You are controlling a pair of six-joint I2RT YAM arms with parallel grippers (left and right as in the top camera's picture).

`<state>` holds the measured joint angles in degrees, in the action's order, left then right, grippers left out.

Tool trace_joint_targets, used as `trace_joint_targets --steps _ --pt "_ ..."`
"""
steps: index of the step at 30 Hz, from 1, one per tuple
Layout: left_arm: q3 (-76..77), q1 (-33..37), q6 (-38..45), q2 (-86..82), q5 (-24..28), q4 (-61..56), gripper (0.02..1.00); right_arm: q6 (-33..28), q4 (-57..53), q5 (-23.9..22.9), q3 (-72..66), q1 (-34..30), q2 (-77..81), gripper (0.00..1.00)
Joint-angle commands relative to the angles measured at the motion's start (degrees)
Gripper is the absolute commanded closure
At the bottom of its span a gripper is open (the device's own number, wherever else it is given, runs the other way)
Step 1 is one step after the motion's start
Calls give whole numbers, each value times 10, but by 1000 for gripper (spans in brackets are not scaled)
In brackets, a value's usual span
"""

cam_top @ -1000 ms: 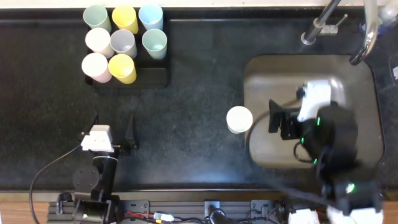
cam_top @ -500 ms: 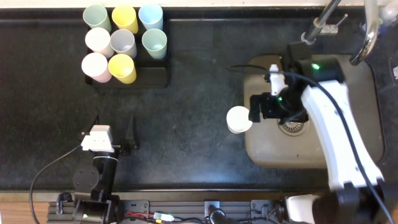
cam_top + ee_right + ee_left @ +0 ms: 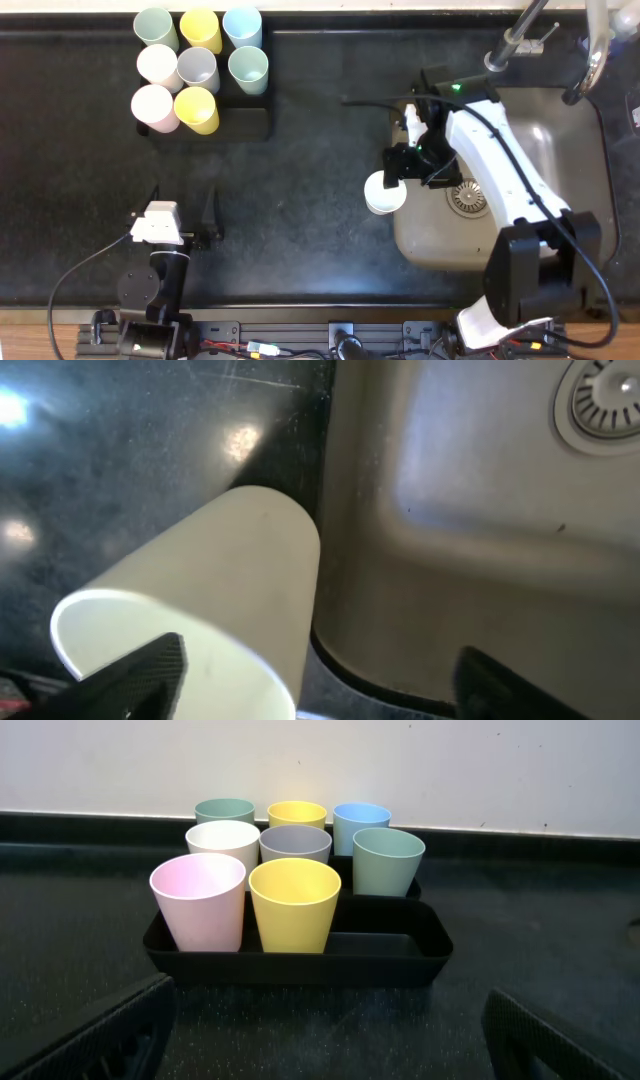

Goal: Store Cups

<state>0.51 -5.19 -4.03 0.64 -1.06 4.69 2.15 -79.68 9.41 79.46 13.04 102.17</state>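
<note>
A white cup (image 3: 385, 193) stands upright on the black counter, right at the sink's left rim. My right gripper (image 3: 393, 174) hangs over it, open; in the right wrist view one finger (image 3: 135, 678) lies across the mouth of the cup (image 3: 215, 600) and the other sits out over the sink side. At the back left a black tray (image 3: 252, 125) holds several cups in pink, yellow, white, grey, green and blue. My left gripper (image 3: 183, 207) rests open near the front left, facing the tray (image 3: 390, 945), with the pink cup (image 3: 200, 905) and yellow cup (image 3: 295, 905) nearest.
A steel sink (image 3: 560, 235) with a drain (image 3: 468, 197) takes up the right side, and a faucet (image 3: 515, 38) stands behind it. The tray's front right corner has no cup on it. Bare black counter lies between the tray and the sink.
My right arm has come down from above the sink and leftward until its gripper hangs over the white cup. The cup, the tray and my left arm have stayed put.
</note>
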Motion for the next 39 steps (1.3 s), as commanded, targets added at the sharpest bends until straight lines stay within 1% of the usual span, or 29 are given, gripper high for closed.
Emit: trace_joint_targets --steps 1,2,4,7,9,10,11,18,21,24,28,32,39 --pt "-1 3 10 -5 6 2 18 6 2 -20 16 17 7 329" --pt "-1 3 10 -5 6 2 20 7 3 -20 16 19 7 386" --pt "-1 3 10 -5 6 2 18 7 5 -20 16 21 7 549" --pt "-1 3 10 -5 6 2 18 5 7 -21 16 25 7 693" --pt "-1 3 10 -5 6 2 18 4 7 -33 16 28 7 820" --pt "-1 3 10 -5 6 2 18 4 8 -41 16 30 7 899" --pt "-1 3 10 -5 6 2 18 4 9 -45 16 32 7 954" --pt "-1 3 10 -5 6 2 18 4 40 -36 22 54 -10 958" --pt "-1 3 10 -5 6 2 18 12 45 -28 57 70 -41 956" --pt "-1 3 10 -5 6 2 18 43 50 -28 129 91 -70 958" --pt "-1 3 10 -5 6 2 18 77 56 -31 261 128 -70 958" --pt "-1 3 10 -5 6 2 18 109 69 -62 371 180 -28 956" --pt "-1 3 10 -5 6 2 18 129 76 -61 472 243 83 958"
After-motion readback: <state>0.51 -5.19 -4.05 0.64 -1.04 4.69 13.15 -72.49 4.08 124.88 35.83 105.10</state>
